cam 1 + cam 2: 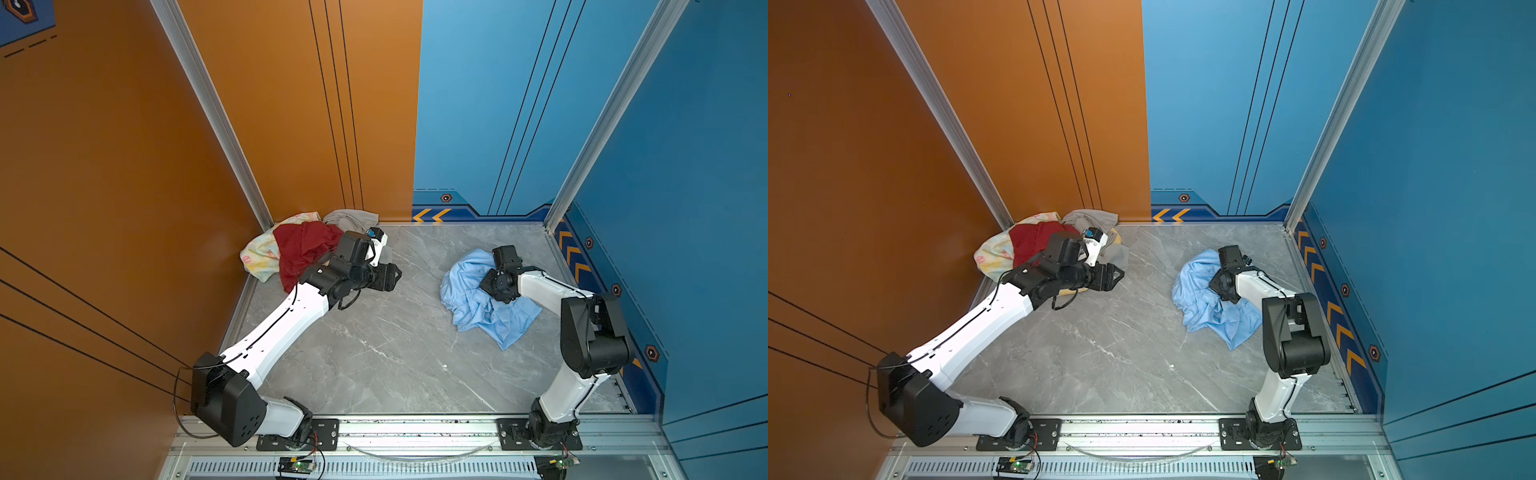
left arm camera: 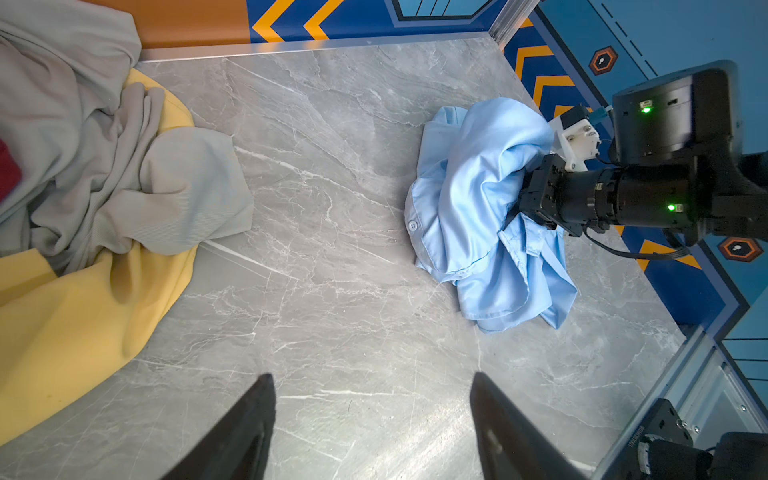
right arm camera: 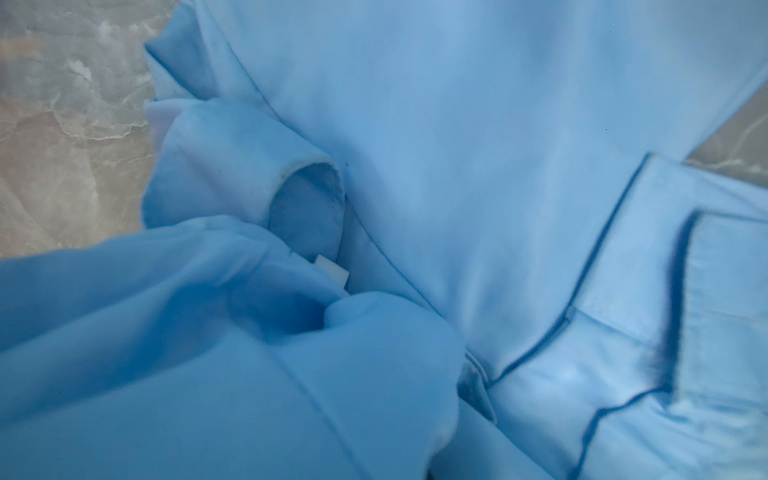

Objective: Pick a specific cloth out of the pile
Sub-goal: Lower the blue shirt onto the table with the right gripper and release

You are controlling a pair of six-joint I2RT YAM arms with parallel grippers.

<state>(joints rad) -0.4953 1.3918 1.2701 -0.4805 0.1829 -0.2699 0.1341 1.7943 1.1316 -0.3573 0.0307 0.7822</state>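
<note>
Your pile sits in the far left corner of the grey marble worktop: dark red garment, grey garment, mustard yellow cloth and pale printed cloth. Your left hand hovers beside it, fingers spread, holding nothing. The sky-blue shirt lies crumpled well apart on the right. Your right hand is buried in its folds, closed, apparently gripping it.
</note>
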